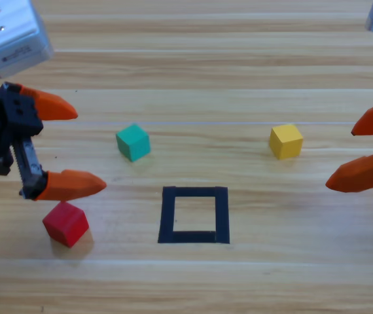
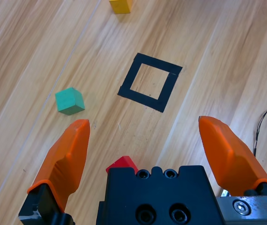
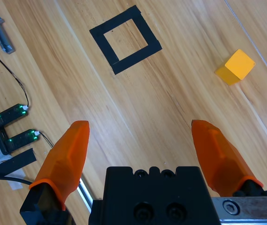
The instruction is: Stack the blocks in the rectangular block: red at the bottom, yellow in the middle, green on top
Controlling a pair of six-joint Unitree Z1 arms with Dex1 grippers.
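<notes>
Three cubes lie loose on my wooden table (image 1: 239,65), none stacked, none inside the tape square.

Item 1, red cube (image 1: 65,224): front left, just below the lower jaw of my left gripper (image 1: 85,147), not between the jaws. In my left wrist view only its top corner shows, beside my gripper's black body.

Item 2, teal-green cube (image 1: 133,142): left of centre, just beyond my left jaw tips, turned slightly askew.

Item 3, yellow cube (image 1: 286,141): right of centre, near my right gripper (image 1: 340,157) but apart from it.

Item 4, black tape square (image 1: 194,214): front centre, nothing within it; bare wood all round, with no cube touching its outline.

Item 5, small circuit boards with green lights (image 3: 16,124), dark wires and black tape: at the table's side, seen in my right wrist view, well apart from the cubes.

Left gripper: jaws spread wide, holding nothing, at the left edge.

Right gripper: jaws spread wide, holding nothing, at the right edge.
</notes>
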